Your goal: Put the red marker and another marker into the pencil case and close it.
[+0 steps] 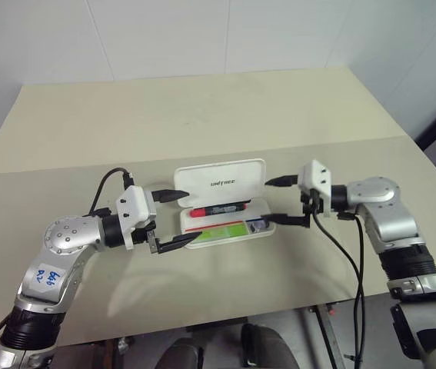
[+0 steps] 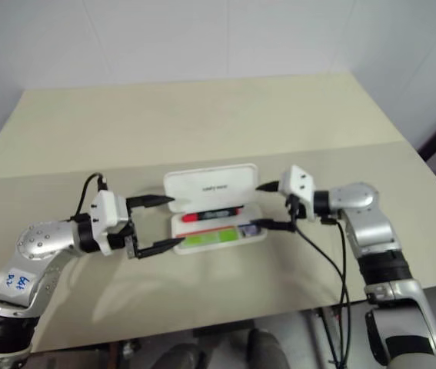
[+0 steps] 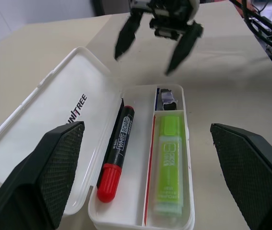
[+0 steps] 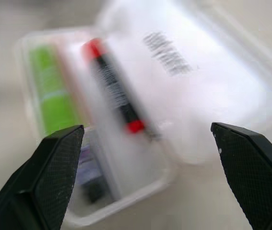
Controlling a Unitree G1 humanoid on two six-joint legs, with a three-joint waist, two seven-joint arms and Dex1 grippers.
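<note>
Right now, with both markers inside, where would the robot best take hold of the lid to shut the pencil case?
Probably the lid by its free long edge, the far one, coming from behind. It lies folded open, hinged along the tray beside the red marker, so that edge swings furthest. The open right gripper is close.

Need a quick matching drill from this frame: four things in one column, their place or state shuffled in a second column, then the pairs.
Things:
1. red marker
2. green marker
3. pencil case
4. right gripper

Place or state:
A. lid open, lying flat on the table
B. in the case compartment next to the lid
C. open and empty, at one end of the case
D. in the case compartment farther from the lid, with a small grey block at its end

Pairs: 1-B, 2-D, 3-A, 4-C
</note>
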